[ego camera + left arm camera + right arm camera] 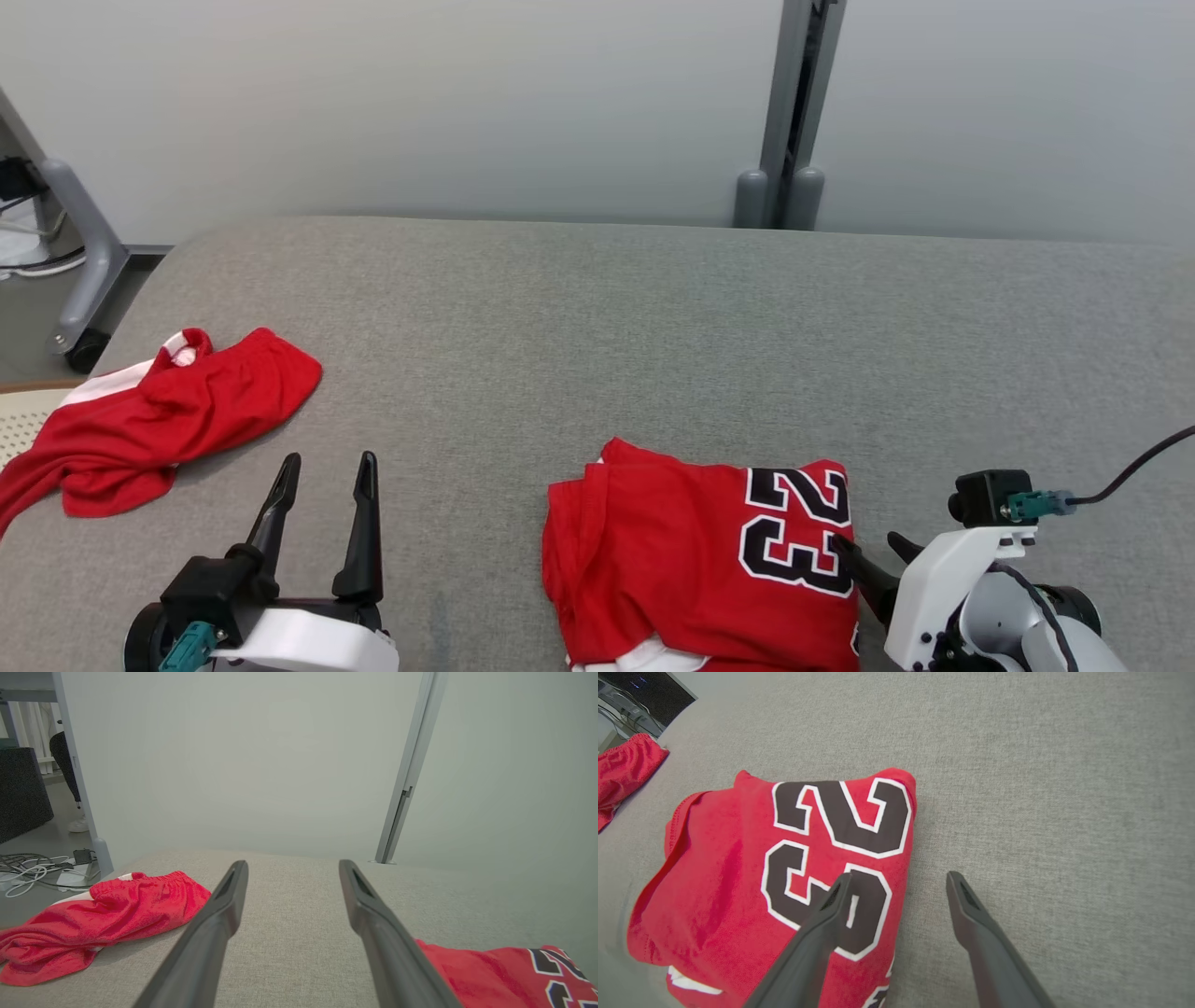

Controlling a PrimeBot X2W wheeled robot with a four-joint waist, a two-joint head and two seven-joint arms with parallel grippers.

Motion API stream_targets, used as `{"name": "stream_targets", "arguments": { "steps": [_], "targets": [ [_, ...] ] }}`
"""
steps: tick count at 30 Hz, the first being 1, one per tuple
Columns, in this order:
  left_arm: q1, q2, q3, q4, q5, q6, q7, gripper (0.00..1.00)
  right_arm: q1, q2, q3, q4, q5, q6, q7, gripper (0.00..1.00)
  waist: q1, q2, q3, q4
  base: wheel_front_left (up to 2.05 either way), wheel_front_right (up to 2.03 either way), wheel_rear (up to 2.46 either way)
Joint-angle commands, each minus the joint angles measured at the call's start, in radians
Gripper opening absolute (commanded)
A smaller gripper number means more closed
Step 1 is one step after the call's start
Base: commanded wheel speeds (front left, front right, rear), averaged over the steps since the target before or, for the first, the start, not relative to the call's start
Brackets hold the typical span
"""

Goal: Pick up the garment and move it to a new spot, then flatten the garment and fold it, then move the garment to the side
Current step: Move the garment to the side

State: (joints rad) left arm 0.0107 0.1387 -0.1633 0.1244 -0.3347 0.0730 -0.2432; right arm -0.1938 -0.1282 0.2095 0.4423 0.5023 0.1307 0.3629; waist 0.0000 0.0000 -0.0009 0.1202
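Observation:
A folded red jersey (672, 560) with a black "23" lies at the near middle-right of the grey fabric table (597, 327). My right gripper (870, 543) is open at the jersey's right edge. In the right wrist view the right gripper (899, 876) has one finger over the number on the jersey (724, 872) and the other over bare table. My left gripper (329, 459) is open and empty over bare table to the jersey's left. The left wrist view has the left gripper (293, 863) pointing at the back wall, with the jersey (490, 970) at the lower right.
A crumpled red garment with white trim (168, 411) lies at the table's left edge, partly hanging off, also seen as red cloth (103, 910). A grey post (794, 121) stands behind the table. A wheeled stand leg (79, 271) and floor cables (32, 868) are at the left.

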Motion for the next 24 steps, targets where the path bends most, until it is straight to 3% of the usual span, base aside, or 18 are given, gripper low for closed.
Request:
{"name": "stream_targets", "arguments": {
  "steps": [1, 10, 11, 13, 14, 24],
  "targets": [
    [-0.016, 0.001, 0.001, 0.001, 0.004, 0.003, -0.004, 1.00, -0.016, -0.003, -0.004, 0.007, 0.011, 0.000, 0.002, 1.00, 0.0000, 0.0000, 0.007, 0.019, 0.00, 0.00, 0.00],
    [-0.027, -0.008, -0.008, 0.025, -0.009, -0.015, -0.014, 1.00, -0.040, 0.010, -0.026, 0.113, 0.063, 0.000, 0.067, 1.00, 0.0000, 0.0000, 0.022, 0.074, 0.00, 0.00, 0.00],
    [-0.027, -0.008, -0.008, 0.026, -0.009, -0.017, -0.015, 1.00, -0.041, 0.011, -0.026, 0.119, 0.068, 0.000, 0.068, 0.80, 0.0000, 0.0000, 0.023, 0.077, 0.00, 0.00, 0.00],
    [-0.026, -0.010, -0.009, 0.030, -0.010, -0.019, -0.015, 1.00, -0.042, 0.012, -0.023, 0.125, 0.077, 0.000, 0.063, 0.08, 0.0000, 0.0000, 0.025, 0.082, 0.00, 0.00, 0.00],
    [-0.028, -0.010, -0.009, 0.031, -0.011, -0.019, -0.015, 1.00, -0.043, 0.012, -0.021, 0.125, 0.082, 0.000, 0.058, 0.00, 0.0000, 0.0000, 0.025, 0.084, 0.00, 0.00, 0.00],
    [-0.047, -0.011, -0.035, 0.021, 0.002, -0.040, -0.020, 1.00, -0.105, -0.047, 0.039, 0.076, 0.112, 0.000, 0.002, 0.00, 0.0000, 0.0000, 0.015, 0.031, 0.00, 0.00, 0.00]
  ]
}}
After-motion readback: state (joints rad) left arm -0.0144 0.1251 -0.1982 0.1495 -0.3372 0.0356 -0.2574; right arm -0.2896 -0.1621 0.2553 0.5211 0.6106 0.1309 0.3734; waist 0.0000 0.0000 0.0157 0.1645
